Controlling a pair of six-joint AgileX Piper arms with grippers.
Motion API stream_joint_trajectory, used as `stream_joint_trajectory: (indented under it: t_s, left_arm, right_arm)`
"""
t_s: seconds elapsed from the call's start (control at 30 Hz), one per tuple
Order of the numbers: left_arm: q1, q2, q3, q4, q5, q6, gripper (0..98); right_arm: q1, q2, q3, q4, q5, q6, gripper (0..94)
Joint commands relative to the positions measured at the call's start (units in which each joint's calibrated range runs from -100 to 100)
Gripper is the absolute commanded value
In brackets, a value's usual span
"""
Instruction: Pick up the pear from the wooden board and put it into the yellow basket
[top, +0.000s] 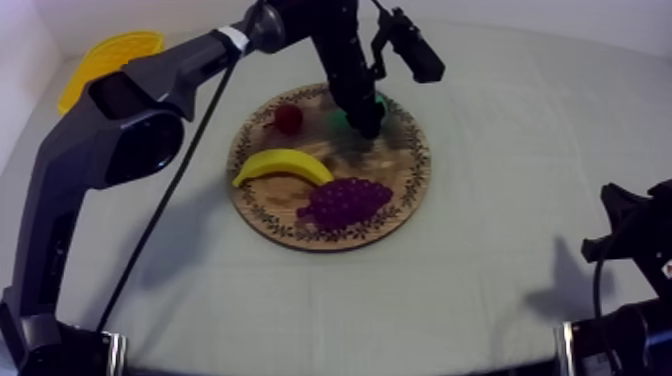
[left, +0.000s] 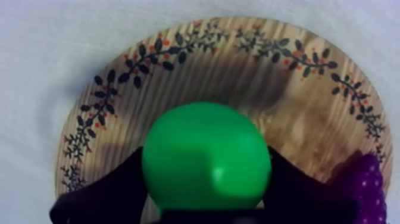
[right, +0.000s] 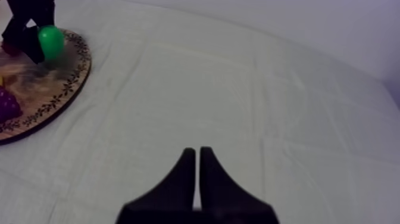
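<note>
From above, the left arm (top: 150, 90) reaches in over the table (top: 520, 120) and its left jaws stand at the far side of the board (top: 400, 190), closed round the green pear (top: 340, 118). The small red fruit (top: 288, 118) lies just beside those jaws. The banana (top: 283, 164) and the grapes (top: 345, 200) lie nearer the camera than the jaws. The yellow basket (top: 105, 55) is well apart from the jaws, at the table's far left corner. The right arm (top: 630, 260) sits low at its own side.

From the left wrist, the pear (left: 205, 156) sits between the 2 black fingers (left: 113, 190), which press on its flanks, so the left jaws are grasping it over the board (left: 297, 119). Whether it has left the wood, I cannot tell. The grapes (left: 369, 184) are just beside the jaws.

From the right wrist, the right jaws are clenched on nothing, with the fingers (right: 181, 184) together over bare cloth. The board (right: 59, 95) and pear (right: 51, 40) are well apart from them.

I judge the main risk to be slip. The pear is round and smooth and the fingers hold only its sides, so a quick swing toward the distant basket could squeeze it out. A low, sideways start could also knock the red fruit off the board.
</note>
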Motion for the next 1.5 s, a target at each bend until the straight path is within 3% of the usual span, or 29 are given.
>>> stream_joint_trajectory:
  t_s: [0.0,0.5,0.83,1.17,1.47]
  left_arm:
    - [0.1,-2.9,2.8,-0.17,-0.3,0.2,57.0]
    - [1.6,-23.1,22.0,-1.46,-3.8,1.1,57.3]
    - [1.4,-32.7,28.1,-2.77,-2.7,2.3,57.5]
    - [-2.5,-36.0,31.0,-3.58,-1.8,2.2,58.3]
    - [-8.9,-39.2,32.5,-4.31,-1.2,0.7,58.0]
  right_arm:
    - [0.0,0.0,0.0,0.0,0.0,0.0,0.4]
    - [0.0,0.0,0.0,0.0,0.0,0.0,0.4]
    - [0.0,0.0,0.0,0.0,0.0,0.0,0.4]
    - [0.0,0.0,0.0,0.0,0.0,0.0,0.4]
    - [0.0,0.0,0.0,0.0,0.0,0.0,0.4]
